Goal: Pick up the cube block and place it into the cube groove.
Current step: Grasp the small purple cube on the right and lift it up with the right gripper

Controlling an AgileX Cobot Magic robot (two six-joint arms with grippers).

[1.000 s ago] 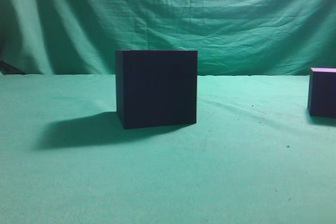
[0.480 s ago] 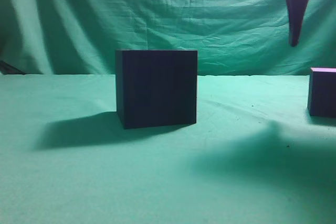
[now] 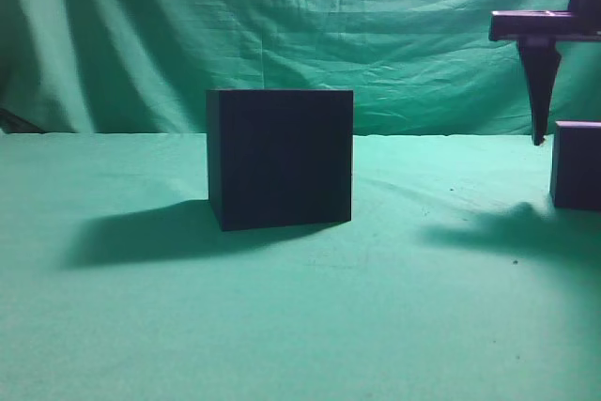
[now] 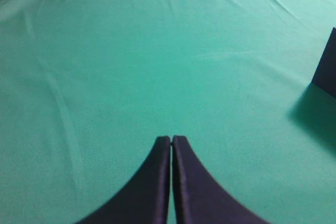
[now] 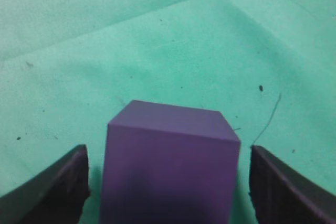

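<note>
The cube block (image 3: 577,165) stands on the green cloth at the far right edge, partly cut off. In the right wrist view it (image 5: 170,150) shows its purple top and sits between the two fingers of my right gripper (image 5: 168,179), which is open and straddles it with gaps on both sides. One dark finger (image 3: 541,91) hangs just left of the block. The large near-black box (image 3: 280,157) stands mid-table; its top and the cube groove are hidden at this height. My left gripper (image 4: 171,140) is shut and empty above bare cloth.
Green cloth covers the table (image 3: 282,326) and hangs as a backdrop. A corner of the near-black box (image 4: 328,69) shows at the right edge of the left wrist view, with its shadow beside it.
My right gripper came in from the top right and dropped down around the cube block. The box and the block have not moved.
</note>
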